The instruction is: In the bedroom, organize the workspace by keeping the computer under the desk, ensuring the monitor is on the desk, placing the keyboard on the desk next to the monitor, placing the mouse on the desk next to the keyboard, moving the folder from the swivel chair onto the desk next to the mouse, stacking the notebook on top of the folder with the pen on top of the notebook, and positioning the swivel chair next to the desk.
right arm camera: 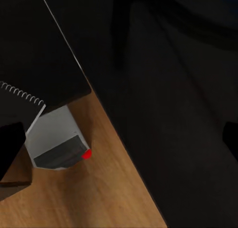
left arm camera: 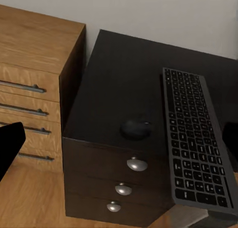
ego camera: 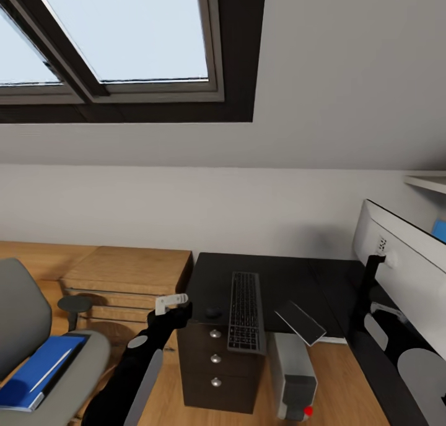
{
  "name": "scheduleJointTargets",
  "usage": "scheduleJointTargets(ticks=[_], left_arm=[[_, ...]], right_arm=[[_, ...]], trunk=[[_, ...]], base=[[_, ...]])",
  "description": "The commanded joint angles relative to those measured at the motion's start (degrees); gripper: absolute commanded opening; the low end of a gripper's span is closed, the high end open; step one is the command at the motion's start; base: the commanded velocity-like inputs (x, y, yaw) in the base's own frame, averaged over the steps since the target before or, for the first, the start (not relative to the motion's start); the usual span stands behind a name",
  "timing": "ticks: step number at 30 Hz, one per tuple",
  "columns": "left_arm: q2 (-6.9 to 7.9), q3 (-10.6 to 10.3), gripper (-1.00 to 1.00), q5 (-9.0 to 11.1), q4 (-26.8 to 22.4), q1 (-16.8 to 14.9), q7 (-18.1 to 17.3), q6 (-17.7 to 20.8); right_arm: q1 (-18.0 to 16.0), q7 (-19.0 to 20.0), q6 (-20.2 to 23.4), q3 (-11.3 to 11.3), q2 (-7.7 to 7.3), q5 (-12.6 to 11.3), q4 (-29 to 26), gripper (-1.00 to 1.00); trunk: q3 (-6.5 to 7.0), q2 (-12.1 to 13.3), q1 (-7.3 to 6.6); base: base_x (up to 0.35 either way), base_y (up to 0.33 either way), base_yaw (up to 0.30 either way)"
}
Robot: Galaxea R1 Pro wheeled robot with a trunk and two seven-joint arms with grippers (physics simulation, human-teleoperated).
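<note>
Black counter (ego camera: pixel 279 277) at centre frame carries keyboard (ego camera: pixel 246 311) beside mouse (ego camera: pixel 213 312), likely already arranged; left hand (ego camera: pixel 171 303) hovers lower left, spread, empty.

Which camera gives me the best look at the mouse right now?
The left wrist view: the mouse sits central near the desk front edge, beside the keyboard. The head view shows it smaller, past the left pincer.

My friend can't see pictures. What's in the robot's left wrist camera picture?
A slim keyboard and a small dark mouse lie side by side on a black desk with three round-knobbed drawers. A light wooden cabinet stands beside it.
</note>
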Motion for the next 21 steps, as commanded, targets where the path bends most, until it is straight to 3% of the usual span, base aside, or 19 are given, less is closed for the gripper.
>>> scheduleJointTargets(ticks=[1,3,11,17,21], left_arm=[[0.02,-0.1,1.00,0.6,-0.2,0.1,0.5,0.3],[0.03,-0.1,1.00,0.7,-0.6,0.3,0.5,0.6],[0.59,-0.1,1.00,0.7,-1.3,0.3,0.5,0.8],[0.88,-0.2,1.00,0.8,-5.8,0.4,0.9,0.8],[0.90,0.0,1.00,1.0,-6.9,0.4,0.9,0.9]], right_arm=[[0.0,-0.3,-0.2,0.0,0.00,-0.6,-0.1,1.00],[0.0,-0.4,-3.6,-0.1,-0.02,-0.7,-0.1,1.00],[0.0,-0.4,-6.5,-0.1,-0.23,-0.6,-0.4,1.00],[0.0,-0.5,-8.6,0.0,-0.24,-0.5,-0.5,1.00],[0.0,-0.6,-8.7,-0.1,-0.27,-0.5,-0.6,1.00]], trunk=[[-0.02,0.0,0.05],[-0.02,0.0,0.05],[-0.02,0.0,0.05],[-0.02,0.0,0.05],[-0.74,-1.6,0.93]], base=[[0.312,0.000,0.000],[0.316,0.000,0.000],[0.306,-0.018,0.000],[0.060,-0.015,0.000],[0.008,-0.002,0.000]])
